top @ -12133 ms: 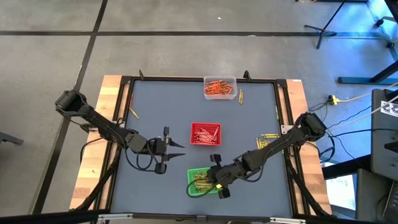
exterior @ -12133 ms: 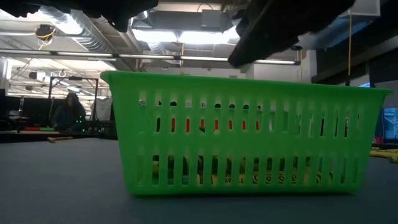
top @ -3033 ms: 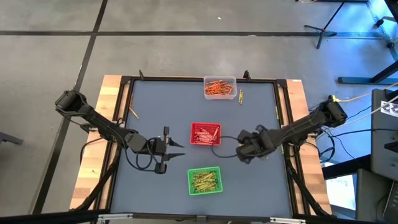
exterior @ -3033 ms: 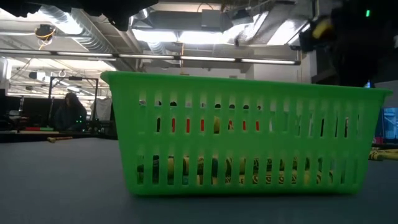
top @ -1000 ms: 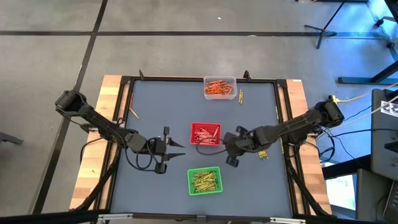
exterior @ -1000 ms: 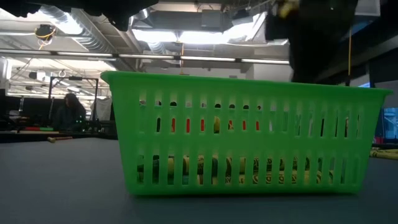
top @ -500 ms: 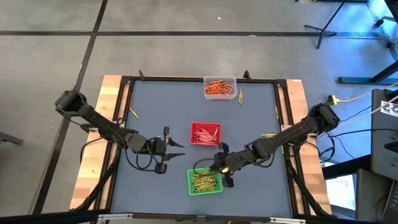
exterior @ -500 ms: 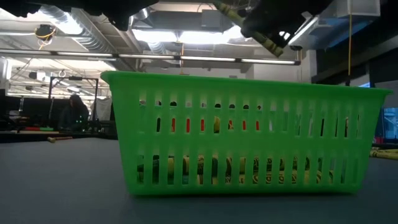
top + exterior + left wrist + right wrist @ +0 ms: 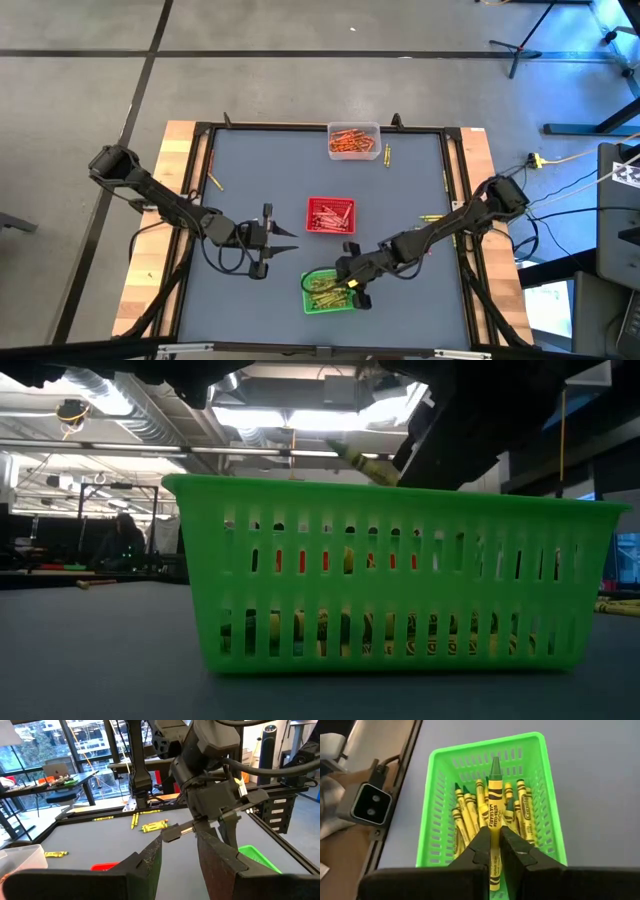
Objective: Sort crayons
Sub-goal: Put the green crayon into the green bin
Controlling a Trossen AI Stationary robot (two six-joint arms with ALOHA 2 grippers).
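Observation:
My right gripper hovers over the green tray, shut on one yellow-green crayon. That tray holds several yellow-green crayons. In the low view the held crayon shows just above the tray's rim. The red tray holds red crayons, and the clear tray at the far edge holds orange ones. My left gripper waits open, level, left of the red tray, with nothing between its fingers. My right gripper pinches the crayon's paper-wrapped barrel between its two fingers, nearer its blunt end. The fingers slant down from the table's right, and the crayon lies along them, its pointed tip sticking out ahead. It is tilted and clear of the tray.
Loose yellow crayons lie on the grey mat: a small group at the right, two by the clear tray, one near the right rim and one at the far left. A black frame borders the mat.
My right gripper, carrying the crayon, has gone from beside the red tray toward the near edge and a little left, sinking and tipping its fingers downward. It now stands over the green tray.

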